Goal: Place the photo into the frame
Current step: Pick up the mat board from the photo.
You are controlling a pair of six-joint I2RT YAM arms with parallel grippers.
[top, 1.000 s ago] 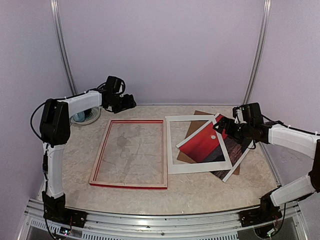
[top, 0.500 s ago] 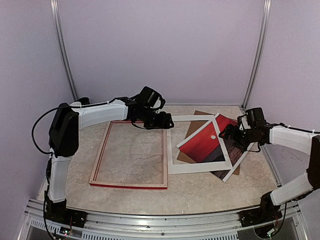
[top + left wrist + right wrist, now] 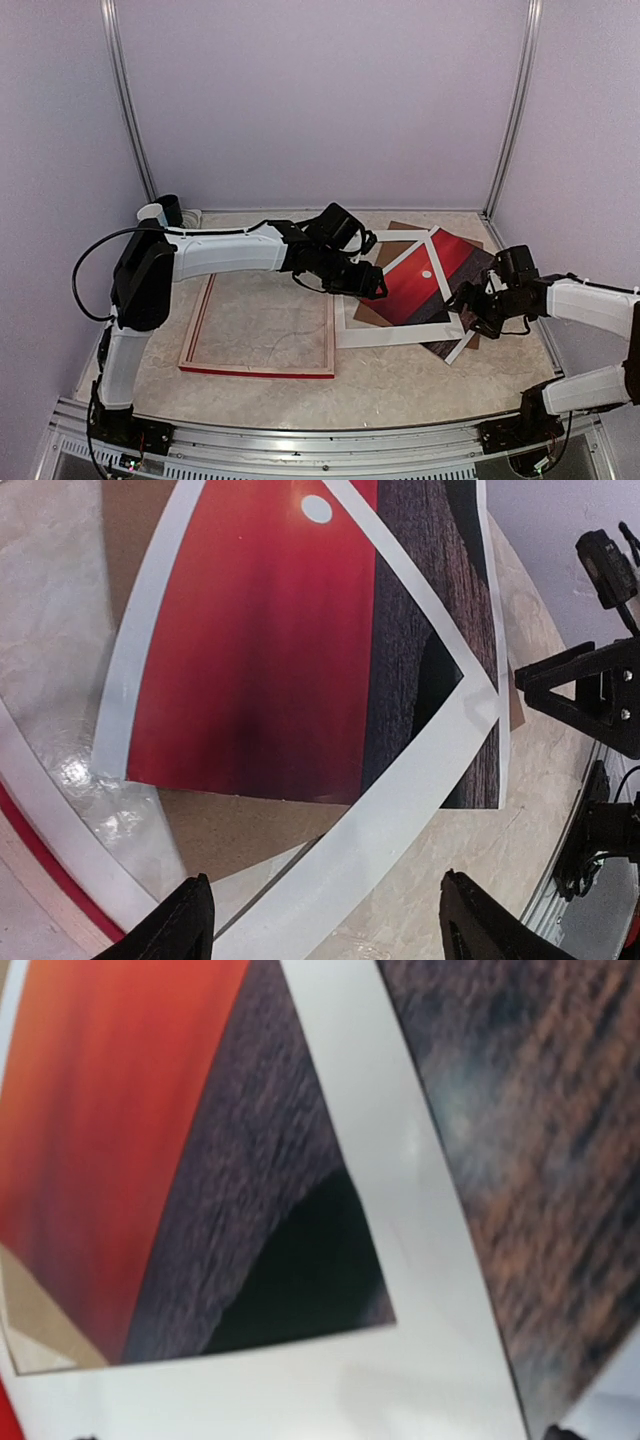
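L claw: jaws wide, nothing btwn them; hangs low over the white mat near its 9 o'clock side, arm stretched across the frame.
R claw: also wide, looks empty in L wrist view; sits at the stack's 4 o'clock corner. Touching or just above, can't tell.
Photo: not in frame yet. Lies skewed at 3 o'clock of it, on top of brown backing board, w/ mat strips crossing over it.
Frame: flat on surface, which shows through the opening; its 3 o'clock rail just beside the mat.
Step (my read): freeing photo from the stack, early in task.
Do it well: mat is on top, so shift it off, or pin it w/ one claw while the other draws the print out toward 3 o'clock. Thin sheet lying flat = hard to get a finger under; go for a corner that overhangs the board. Pinch the pale edge, not the red area; light squeeze, no creasing. Carry low, turn it square to the opening before lowering.
Hidden/unclear: R wrist view blurred, own fingers not visible there. White strip along photo's edge could be own border or 2nd mat, can't tell. Shiny patch by the frame rail may be a clear sheet; unsure. Board mostly covered. Photo's 5 o'clock corner sticks out past mat, in plain view.
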